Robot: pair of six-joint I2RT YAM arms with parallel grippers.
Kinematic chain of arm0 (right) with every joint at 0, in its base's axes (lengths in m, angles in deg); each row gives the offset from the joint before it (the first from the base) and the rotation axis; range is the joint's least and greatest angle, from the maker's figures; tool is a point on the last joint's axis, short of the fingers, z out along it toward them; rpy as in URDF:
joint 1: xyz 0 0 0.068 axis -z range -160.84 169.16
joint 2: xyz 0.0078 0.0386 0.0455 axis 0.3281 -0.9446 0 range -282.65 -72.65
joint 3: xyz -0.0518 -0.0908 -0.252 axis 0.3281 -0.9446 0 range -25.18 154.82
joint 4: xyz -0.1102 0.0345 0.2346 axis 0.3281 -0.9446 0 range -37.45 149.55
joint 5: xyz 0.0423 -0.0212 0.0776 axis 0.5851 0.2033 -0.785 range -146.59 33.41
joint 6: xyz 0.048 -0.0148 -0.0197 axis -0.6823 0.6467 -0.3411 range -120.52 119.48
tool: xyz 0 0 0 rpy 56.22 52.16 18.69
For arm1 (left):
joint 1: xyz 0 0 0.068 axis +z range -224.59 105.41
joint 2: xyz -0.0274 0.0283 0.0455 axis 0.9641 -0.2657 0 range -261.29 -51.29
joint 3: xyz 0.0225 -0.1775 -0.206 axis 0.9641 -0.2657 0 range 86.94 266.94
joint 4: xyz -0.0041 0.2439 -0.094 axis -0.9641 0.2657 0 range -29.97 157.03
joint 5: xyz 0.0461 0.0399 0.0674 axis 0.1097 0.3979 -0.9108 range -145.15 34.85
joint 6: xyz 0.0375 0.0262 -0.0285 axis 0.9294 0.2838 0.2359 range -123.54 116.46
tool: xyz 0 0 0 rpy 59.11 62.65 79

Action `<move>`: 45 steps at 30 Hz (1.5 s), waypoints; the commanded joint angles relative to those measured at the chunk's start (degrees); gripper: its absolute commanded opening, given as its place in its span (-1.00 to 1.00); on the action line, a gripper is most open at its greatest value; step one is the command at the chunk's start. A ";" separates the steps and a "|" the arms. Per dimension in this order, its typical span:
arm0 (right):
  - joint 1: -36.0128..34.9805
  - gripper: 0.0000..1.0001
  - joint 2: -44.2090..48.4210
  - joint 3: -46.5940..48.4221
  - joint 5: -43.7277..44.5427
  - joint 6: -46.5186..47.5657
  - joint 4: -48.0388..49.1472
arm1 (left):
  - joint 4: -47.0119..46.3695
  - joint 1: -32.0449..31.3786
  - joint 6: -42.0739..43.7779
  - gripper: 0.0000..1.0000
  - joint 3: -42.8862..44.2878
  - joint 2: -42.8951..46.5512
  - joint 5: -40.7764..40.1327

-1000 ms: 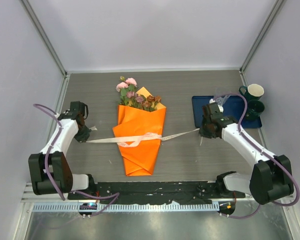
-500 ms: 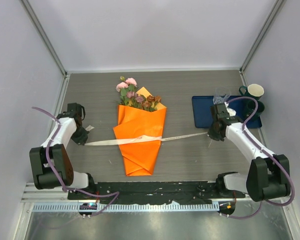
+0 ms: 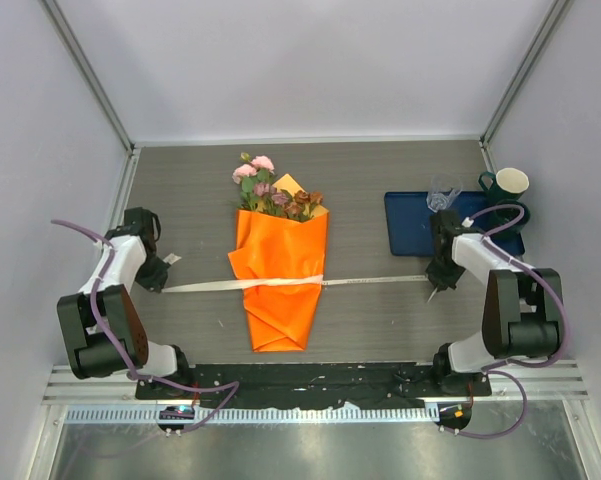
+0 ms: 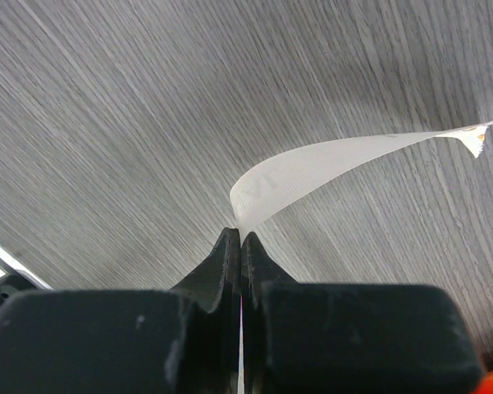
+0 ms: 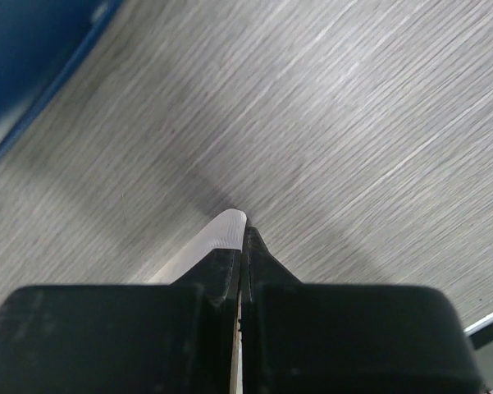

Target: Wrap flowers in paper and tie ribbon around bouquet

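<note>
The bouquet lies mid-table: pink and brown flowers (image 3: 267, 190) stick out of a cone of orange paper (image 3: 278, 260). A cream ribbon (image 3: 370, 281) runs taut straight across the cone's waist (image 3: 280, 283). My left gripper (image 3: 156, 284) is shut on the ribbon's left end; the free tail (image 4: 328, 164) curls out past the black fingertips (image 4: 228, 246). My right gripper (image 3: 436, 283) is shut on the ribbon's right end (image 5: 225, 228), which pokes out beside its fingers (image 5: 261, 250).
A blue tray (image 3: 408, 222) sits at the right, with a dark green mug (image 3: 508, 214), a second mug (image 3: 508, 183) and a clear drinking glass (image 3: 440, 192) on or beside it. Grey walls close the table's sides and back.
Both grippers have moved outward, left one further left, right one further right and nearer. The slack, looped ribbon over the cone has been pulled into one straight tight line.
</note>
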 commanded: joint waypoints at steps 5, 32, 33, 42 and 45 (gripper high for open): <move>1.20 -0.89 -7.42 1.08 4.27 0.84 10.10 | -4.25 1.09 0.58 -0.86 0.02 0.20 6.12; -33.24 0.86 2.87 4.86 -12.97 -36.73 14.59 | -5.06 -15.69 -47.66 0.99 -14.66 17.87 27.76; -33.87 0.80 2.17 5.12 -12.44 -38.15 13.37 | -4.35 -15.87 -48.37 0.99 -14.49 17.17 27.41; -38.35 0.27 -4.42 4.95 -6.46 -48.97 9.75 | -2.24 -17.36 -49.61 0.97 -12.20 12.15 22.40; -39.14 0.12 -7.06 5.74 -6.46 -49.50 8.09 | -1.10 -17.81 -50.31 0.99 -11.94 11.28 20.82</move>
